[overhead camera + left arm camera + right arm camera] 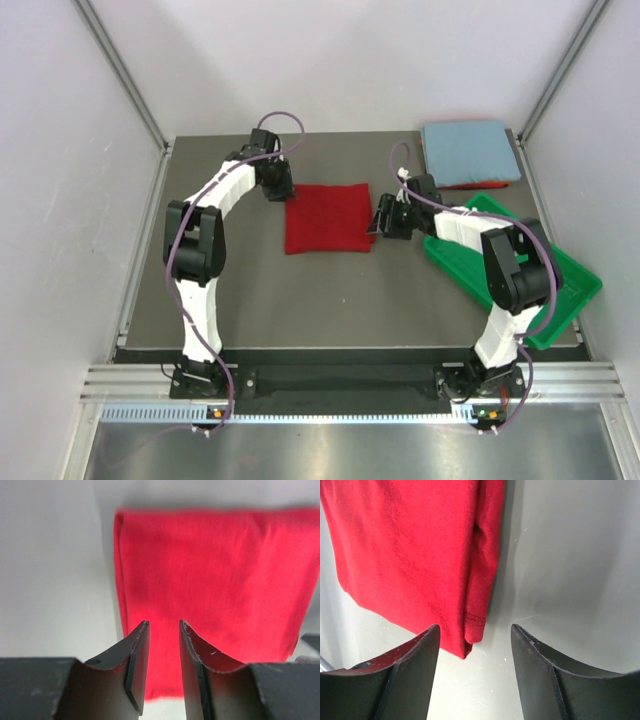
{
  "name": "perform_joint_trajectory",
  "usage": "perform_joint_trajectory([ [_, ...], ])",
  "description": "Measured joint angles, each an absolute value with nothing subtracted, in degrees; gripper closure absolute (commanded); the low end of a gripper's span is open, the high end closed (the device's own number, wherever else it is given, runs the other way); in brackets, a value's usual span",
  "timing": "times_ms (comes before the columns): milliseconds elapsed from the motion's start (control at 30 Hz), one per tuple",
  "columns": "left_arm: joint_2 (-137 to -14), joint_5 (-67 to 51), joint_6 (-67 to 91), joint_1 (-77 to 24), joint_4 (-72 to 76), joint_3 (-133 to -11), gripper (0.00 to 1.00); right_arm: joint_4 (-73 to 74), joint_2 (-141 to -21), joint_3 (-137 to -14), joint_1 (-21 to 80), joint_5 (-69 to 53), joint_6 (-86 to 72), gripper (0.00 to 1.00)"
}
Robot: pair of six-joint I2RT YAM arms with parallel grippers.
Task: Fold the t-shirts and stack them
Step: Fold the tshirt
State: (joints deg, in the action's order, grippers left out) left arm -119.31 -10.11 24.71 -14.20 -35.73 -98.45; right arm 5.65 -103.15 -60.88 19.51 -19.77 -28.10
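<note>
Red folded t-shirt (329,218), left arm (225,190) bent alongside, jaws narrowly parted, right arm (460,226) opposite, jaws wide, both empty.

The top external camera looks steeply down from above and behind the arm bases, taking in the whole dark surface (300,290). Each wrist camera hangs close over it, looking out past the left fingers (137,665) or the right fingers (415,670). All three views share the folded red t-shirt (328,218).
</note>
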Motion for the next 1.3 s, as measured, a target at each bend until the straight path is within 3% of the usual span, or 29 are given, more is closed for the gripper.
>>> perform_joint_trajectory([
  [267, -128.51, -14.28, 25.28, -11.55, -30.52, -104.92, 0.65, 1.85, -104.12, -60.75, 20.91, -21.56, -29.04, 0.46],
  [600, -131.55, -17.39, 25.63, -10.41, -27.03, -104.92, 0.66, -8.21, -107.24, -55.29, 21.37, -23.33, -31.53, 0.93],
  [667, -131.55, -17.78, 25.61, -10.28, -26.98, -104.92, 0.65, -8.88, -107.26, -55.07, 21.34, -23.55, -32.05, 0.95],
  [767, -131.55, -17.89, 25.43, -10.09, -27.86, -105.41, 0.64, -8.99, -107.28, -55.11, 21.34, -23.68, -32.21, 0.89],
  [900, -131.04, -16.47, 24.49, -9.63, -31.83, -108.57, 0.62, -8.03, -107.11, -55.33, 21.34, -23.75, -32.34, 0.59],
  [1000, -128.29, -15.38, 23.66, -8.75, -34.63, -109.01, 0.6, -5.21, -105.95, -56.71, 21.32, -23.88, -31.66, 0.49],
  [1100, -123.26, -15.27, 23.29, -7.88, -37.15, -108.33, 0.6, -1.85, -104.84, -58.33, 21.04, -23.75, -30.79, 0.46],
  [1300, -104.16, -19.7, 23.31, -7.29, -35.38, -92.38, 0.6, 5.43, -104.47, -63.09, 19.55, -23.2, -28.32, 0.4],
])
